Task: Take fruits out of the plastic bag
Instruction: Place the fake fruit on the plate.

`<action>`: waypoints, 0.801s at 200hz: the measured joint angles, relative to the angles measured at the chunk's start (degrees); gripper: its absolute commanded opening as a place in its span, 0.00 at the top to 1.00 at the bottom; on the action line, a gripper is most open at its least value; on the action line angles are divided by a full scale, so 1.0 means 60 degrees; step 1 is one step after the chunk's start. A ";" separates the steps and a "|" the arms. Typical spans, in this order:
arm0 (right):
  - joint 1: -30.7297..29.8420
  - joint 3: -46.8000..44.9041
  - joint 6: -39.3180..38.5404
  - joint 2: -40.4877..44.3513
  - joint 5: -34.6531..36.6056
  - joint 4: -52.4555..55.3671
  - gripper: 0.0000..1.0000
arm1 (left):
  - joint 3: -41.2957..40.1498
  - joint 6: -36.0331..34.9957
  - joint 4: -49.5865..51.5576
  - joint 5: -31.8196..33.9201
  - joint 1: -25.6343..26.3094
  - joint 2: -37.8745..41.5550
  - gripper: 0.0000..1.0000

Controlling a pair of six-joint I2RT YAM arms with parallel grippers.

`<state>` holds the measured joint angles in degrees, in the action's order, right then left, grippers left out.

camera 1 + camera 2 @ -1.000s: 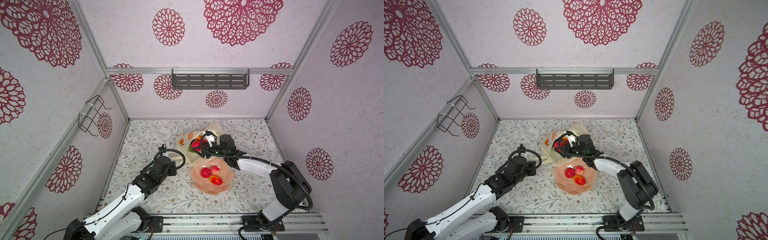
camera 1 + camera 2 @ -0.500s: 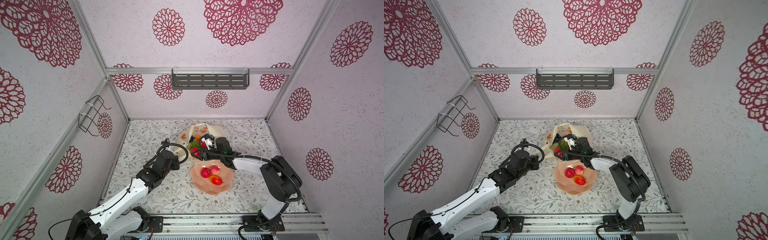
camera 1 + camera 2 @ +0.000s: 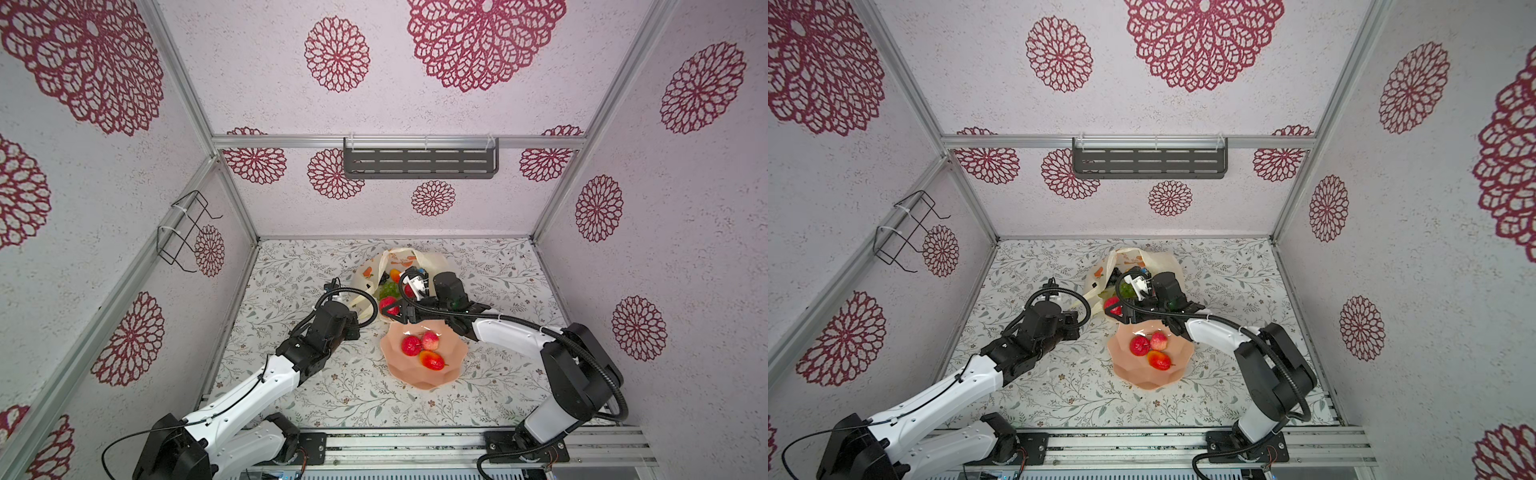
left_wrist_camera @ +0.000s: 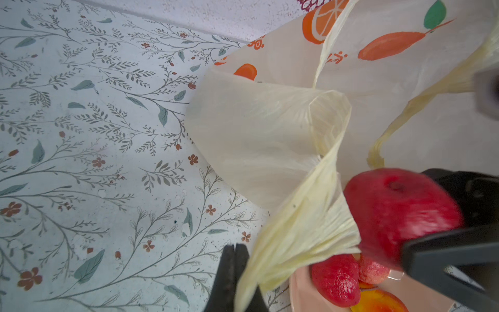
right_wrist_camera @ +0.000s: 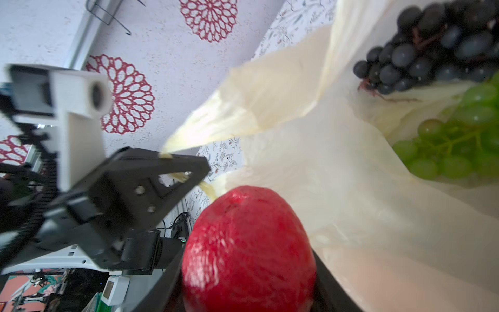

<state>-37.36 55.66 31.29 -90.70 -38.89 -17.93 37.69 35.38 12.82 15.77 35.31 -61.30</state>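
Observation:
The cream-yellow plastic bag [image 3: 432, 259] with orange prints lies at the back middle of the table, its mouth facing the bowl. My left gripper [image 4: 235, 247] is shut on one bag handle [image 4: 305, 229] and holds it taut. My right gripper [image 5: 248, 270] is shut on a round red fruit [image 5: 248, 248], held at the bag's mouth just behind the bowl in both top views [image 3: 388, 304] [image 3: 1113, 305]. Inside the bag lie dark purple grapes [image 5: 432, 48] and green grapes [image 5: 459, 140].
A peach-pink scalloped bowl [image 3: 453, 370] stands in front of the bag and holds three red and red-yellow fruits [image 3: 422, 345]. A dark shelf [image 3: 419, 162] hangs on the back wall and a wire rack [image 3: 183, 228] on the left wall.
The right gripper has drawn the red fruit out of the bag toward the bowl. The left arm has moved toward the back with the handle, and the bag mouth now stands wider.

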 measured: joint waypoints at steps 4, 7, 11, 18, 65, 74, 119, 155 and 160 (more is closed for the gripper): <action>-0.0007 0.0022 -0.0069 0.0091 0.0011 0.0015 0.45 | -0.0047 0.0025 0.0000 0.0000 0.0000 0.0018 1.00; -0.0011 0.0036 -0.0113 0.0160 0.0004 0.0029 0.45 | -0.0091 0.0040 0.0007 0.0000 0.0000 0.0036 1.00; -0.0015 0.0058 -0.0208 0.0266 0.0007 0.0058 0.45 | -0.0146 0.0055 0.0000 0.0004 0.0000 0.0062 1.00; -0.0018 0.0066 -0.0357 0.0452 0.0007 0.0120 0.45 | -0.0240 0.0106 0.0004 0.0004 0.0000 0.0131 1.00; -0.0080 -0.0142 -0.1861 0.1883 0.0277 0.1377 0.44 | -0.0525 0.0226 0.0255 0.0095 -0.0022 0.0590 1.00; -0.0095 -0.0295 -0.2175 0.2251 0.0401 0.1719 0.44 | -0.0525 0.0226 0.0321 0.0124 -0.0029 0.0659 1.00; -0.0127 -0.1421 -0.3406 0.3985 0.1260 0.3391 0.44 | -0.0594 0.0233 0.0525 0.0168 -0.0044 0.0820 1.00; -0.0229 -0.2273 -0.3799 0.4674 0.1953 0.4696 0.43 | -0.0630 0.0299 0.0790 -0.0004 -0.0047 0.0820 1.00; -0.0255 -0.2368 -0.3814 0.4725 0.2033 0.4849 0.43 | -0.0634 0.0321 0.0834 -0.0018 -0.0047 0.0823 1.00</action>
<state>-38.89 41.45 8.40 -62.35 -26.70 11.16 33.89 37.30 17.82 15.66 35.03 -56.36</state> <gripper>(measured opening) 0.573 0.043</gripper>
